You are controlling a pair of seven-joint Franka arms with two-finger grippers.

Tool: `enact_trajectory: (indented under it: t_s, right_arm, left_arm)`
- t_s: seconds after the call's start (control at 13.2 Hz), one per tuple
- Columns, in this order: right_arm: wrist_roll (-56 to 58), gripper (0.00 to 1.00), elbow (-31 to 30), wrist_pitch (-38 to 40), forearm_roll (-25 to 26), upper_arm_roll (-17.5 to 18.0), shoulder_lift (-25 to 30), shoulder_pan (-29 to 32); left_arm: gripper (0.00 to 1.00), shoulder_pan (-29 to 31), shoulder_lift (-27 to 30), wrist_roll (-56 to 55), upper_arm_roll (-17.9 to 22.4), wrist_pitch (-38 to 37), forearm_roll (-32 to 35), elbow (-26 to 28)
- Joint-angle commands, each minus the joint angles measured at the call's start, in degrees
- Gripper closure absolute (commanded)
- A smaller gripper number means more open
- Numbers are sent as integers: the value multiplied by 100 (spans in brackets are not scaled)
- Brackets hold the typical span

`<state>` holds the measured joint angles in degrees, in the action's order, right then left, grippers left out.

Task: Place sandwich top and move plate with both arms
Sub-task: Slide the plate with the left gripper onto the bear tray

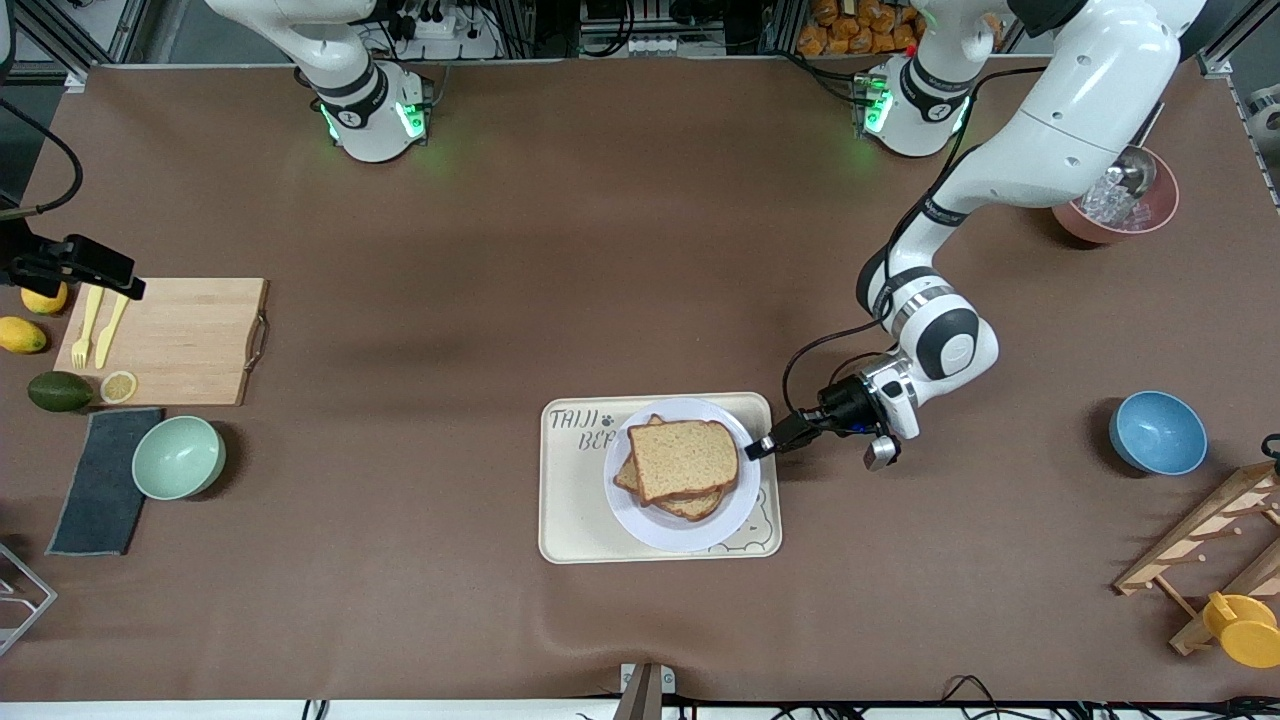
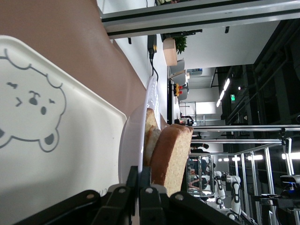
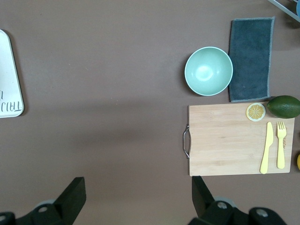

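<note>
Cream-coloured and bear-printed, the tray (image 1: 570,520) lay nearest the front camera at the table's middle, beneath the lifted plate (image 1: 665,530), and the sandwich top (image 1: 684,458) sat on a lower slice (image 1: 700,505) at the plate's centre. At the plate's three o'clock edge the left gripper (image 1: 760,447) had its fingers (image 2: 146,192) clamped on the rim, as the left wrist view showed. Toward the right arm's end lay a mint bowl (image 1: 178,457), a dark cloth (image 1: 98,480) and a cutting board (image 1: 180,335). High above that board the right gripper (image 3: 136,199) waited, fingers spread wide apart.
</note>
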<state>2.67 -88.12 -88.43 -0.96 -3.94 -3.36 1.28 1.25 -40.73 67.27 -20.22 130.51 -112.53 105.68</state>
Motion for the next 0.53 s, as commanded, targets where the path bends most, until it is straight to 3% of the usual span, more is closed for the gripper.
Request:
enact_trajectory:
  t_s: [0.0,0.46]
  right_arm:
    - [-91,0,76,19,-62,-10,-50,-22]
    - [-91,0,76,19,-71,-10,-50,-13]
  left_arm:
    - [100,77,-338,-127,106,-35,64,-275]
    - [100,25,-637,-65,106,-35,64,-241]
